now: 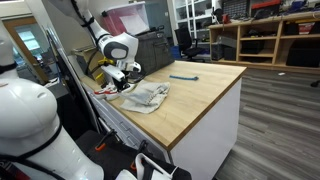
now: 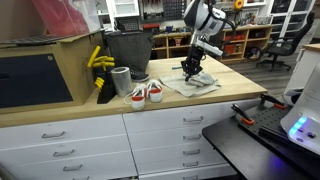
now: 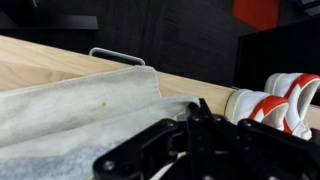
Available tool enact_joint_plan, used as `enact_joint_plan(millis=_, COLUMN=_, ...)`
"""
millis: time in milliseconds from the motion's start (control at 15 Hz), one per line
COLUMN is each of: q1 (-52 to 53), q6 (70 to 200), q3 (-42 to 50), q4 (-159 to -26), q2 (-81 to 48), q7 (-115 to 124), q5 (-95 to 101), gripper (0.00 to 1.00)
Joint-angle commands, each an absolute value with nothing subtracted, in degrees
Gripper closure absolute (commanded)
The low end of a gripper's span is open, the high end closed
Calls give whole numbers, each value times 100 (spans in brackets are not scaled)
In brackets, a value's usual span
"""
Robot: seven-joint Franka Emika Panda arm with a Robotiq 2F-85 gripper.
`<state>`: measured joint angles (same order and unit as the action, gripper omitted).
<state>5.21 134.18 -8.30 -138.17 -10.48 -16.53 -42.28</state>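
A crumpled grey-white cloth (image 1: 146,97) lies on the wooden counter (image 1: 205,95) and shows in both exterior views (image 2: 192,83). My black gripper (image 3: 200,104) comes down onto it near its edge. The fingers are shut, with a fold of the cloth (image 3: 80,110) drawn up to their tips. In the exterior views the gripper (image 1: 125,83) (image 2: 191,68) stands over the cloth's end nearest the shoes. A pair of red-and-white shoes (image 3: 282,100) sits just beyond the cloth on the counter.
The shoes (image 2: 145,93) stand near the counter's front edge beside a grey cup (image 2: 121,80). A black bin (image 2: 127,50) and yellow items (image 2: 98,60) stand behind them. A blue tool (image 1: 183,76) lies farther along the counter. Drawers (image 2: 190,135) run below.
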Motion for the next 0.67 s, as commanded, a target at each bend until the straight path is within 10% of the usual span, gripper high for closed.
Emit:
enact_joint_plan(millis=0, q1=518, q6=13378, q3=-835, q4=-14012, q2=-1101, q7=-1641, q5=-4001, gripper=99)
enact_joint_plan(millis=600, q1=542, q6=14132, q3=-1116, q4=-14093, q2=-1731, q7=-1752, q5=-4031, gripper=99)
